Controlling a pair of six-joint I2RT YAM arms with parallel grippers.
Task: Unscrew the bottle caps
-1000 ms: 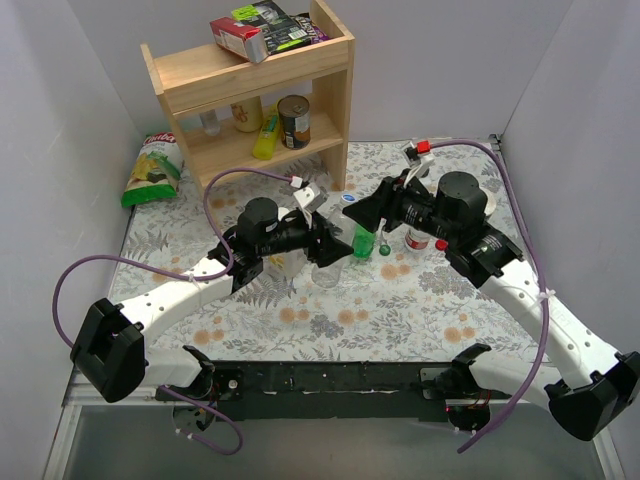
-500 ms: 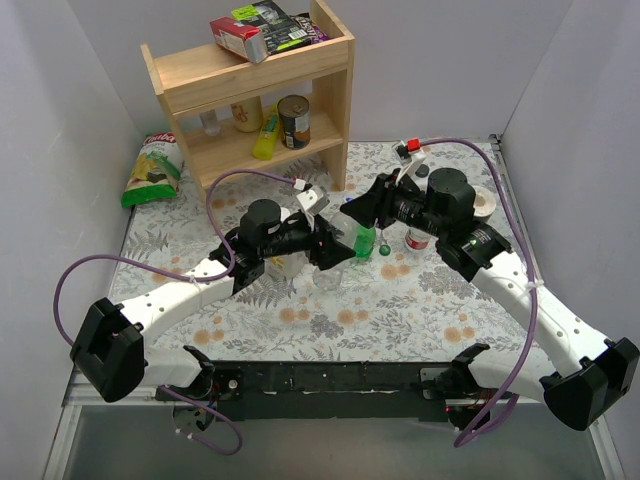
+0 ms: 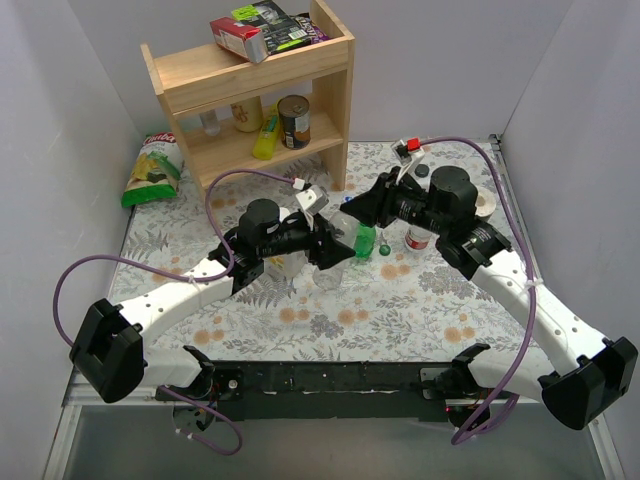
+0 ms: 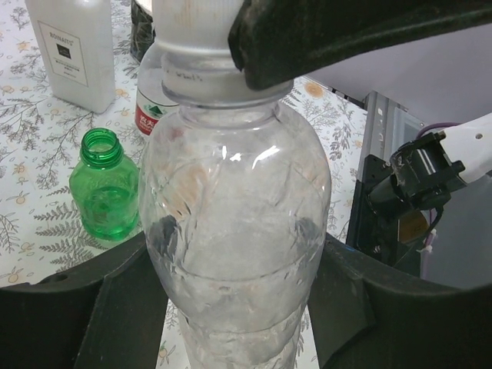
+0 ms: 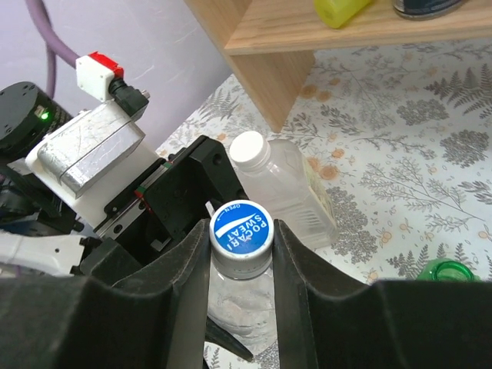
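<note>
While left gripper (image 4: 238, 292) clamps the clear bottle (image 4: 231, 200), right wrist view alone shows right gripper (image 5: 240, 257) pinching blue cap (image 5: 240, 228).

White arm links (image 3: 170, 295), black joints (image 3: 262, 216) and jaws, purple cables (image 3: 460, 140), red plug (image 3: 404, 148)

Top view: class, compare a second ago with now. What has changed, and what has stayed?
The right gripper closed, and its fingers now clasp the blue cap. The left gripper stayed clamped on the big bottle; the green bottle stayed put.
</note>
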